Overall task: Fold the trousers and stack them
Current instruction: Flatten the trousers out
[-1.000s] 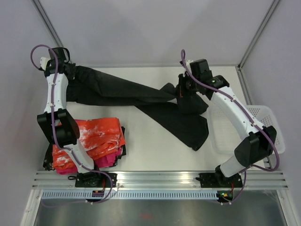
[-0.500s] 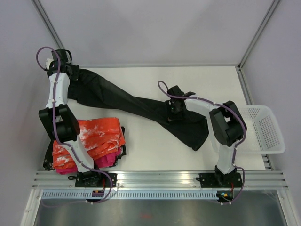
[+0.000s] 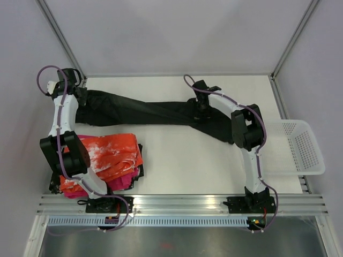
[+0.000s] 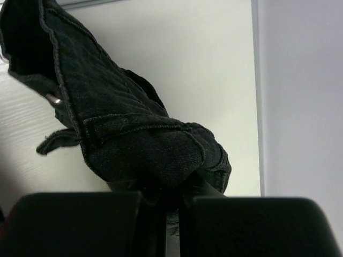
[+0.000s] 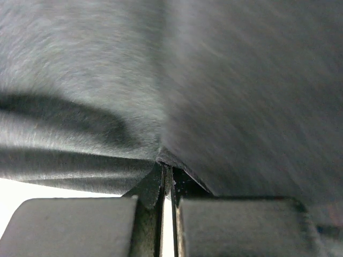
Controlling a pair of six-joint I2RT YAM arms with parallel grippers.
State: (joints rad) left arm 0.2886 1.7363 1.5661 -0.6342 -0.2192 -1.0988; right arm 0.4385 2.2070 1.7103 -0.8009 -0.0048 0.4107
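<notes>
Both claws are clamped on the trousers, which stretch between them: the left claw pinches the waist, the right claw a leg. The right has drawn the trailing legs in, straightening the cloth for folding.

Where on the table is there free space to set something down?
The widest bare patch of table lies front centre, between the orange garment pile and the right arm, nearer than the trousers. A narrow strip is free behind them, along the far edge. The near-left corner is crowded; the basket fills the right side.
</notes>
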